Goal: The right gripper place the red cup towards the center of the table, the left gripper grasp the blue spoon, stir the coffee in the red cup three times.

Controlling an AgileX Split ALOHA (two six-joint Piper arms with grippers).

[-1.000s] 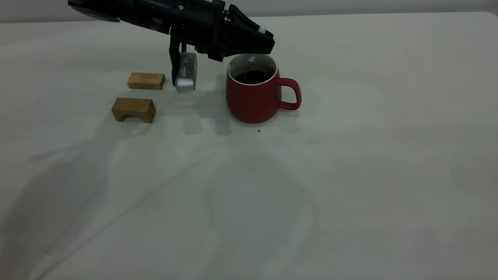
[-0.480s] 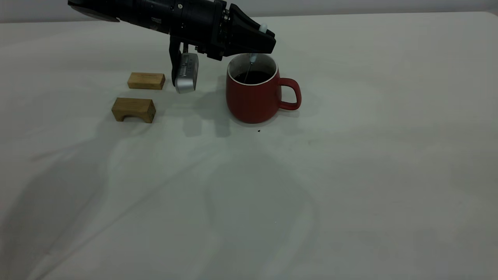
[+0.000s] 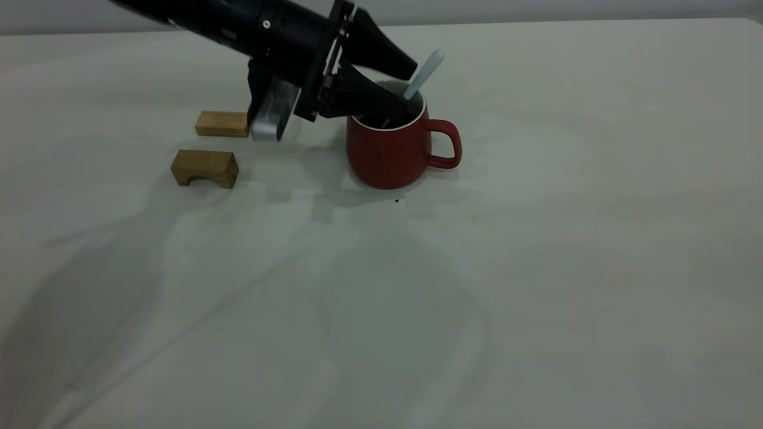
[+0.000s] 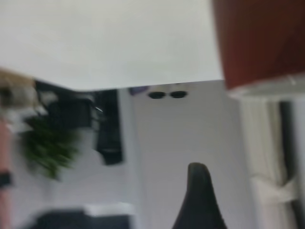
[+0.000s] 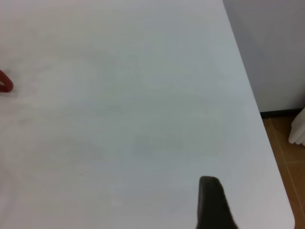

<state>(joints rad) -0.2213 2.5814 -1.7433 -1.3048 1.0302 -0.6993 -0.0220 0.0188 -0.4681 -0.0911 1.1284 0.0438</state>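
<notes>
At the table's left lie two wooden blocks. Right of them the left gripper, tipped down onto the red cup, has its fingers parted around the blue spoon, which now leans free on the rim; half a second ago it hung upright, pinched. Light, slim and slick, the spoon is probably best pinched mid-handle; the cup looks heavy and steady, full of coffee. Off to the right, the right gripper hovers idle; I cannot tell its grip.
</notes>
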